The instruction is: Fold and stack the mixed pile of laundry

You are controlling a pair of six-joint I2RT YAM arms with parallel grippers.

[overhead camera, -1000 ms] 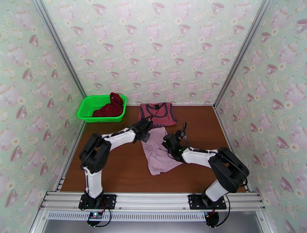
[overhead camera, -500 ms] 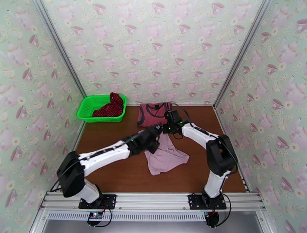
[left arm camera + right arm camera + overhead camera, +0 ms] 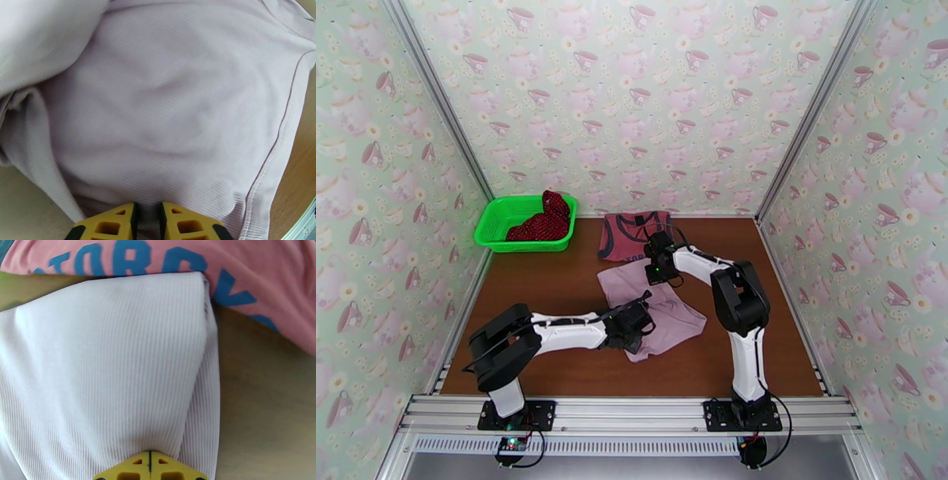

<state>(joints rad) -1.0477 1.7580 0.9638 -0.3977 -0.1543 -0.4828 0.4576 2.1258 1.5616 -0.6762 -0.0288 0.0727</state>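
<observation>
The mauve piece (image 3: 667, 308) lies spread and rumpled on the brown surface (image 3: 553, 276) at the middle of the top view, one flap reaching toward the upper left and a rounded lobe toward the right. The left claw (image 3: 640, 324) sits low at its lower-left edge, the arm stretched along the surface from the bottom left. In the left wrist view its yellow fingers (image 3: 114, 225) stand close together with a fold of the mauve fabric pinched in the narrow gap between them, and a stitched hem runs down the right side of the frame beside bare wood. The right claw (image 3: 656, 271) is at the far edge of the same garment, just below the tank top (image 3: 628, 229). In the right wrist view its yellow tips are pressed tight together on the ribbed mauve fabric, which fans out upward from them. Its top fold touches the tank top's blue lettering at the upper edge of that frame. The tank top lies flat near the back wall, its lower edge touching or slightly overlapped by the mauve piece. The dotted cloth (image 3: 545, 221) is heaped in the green basket (image 3: 496, 215) at the upper left, well apart from both claws.
</observation>
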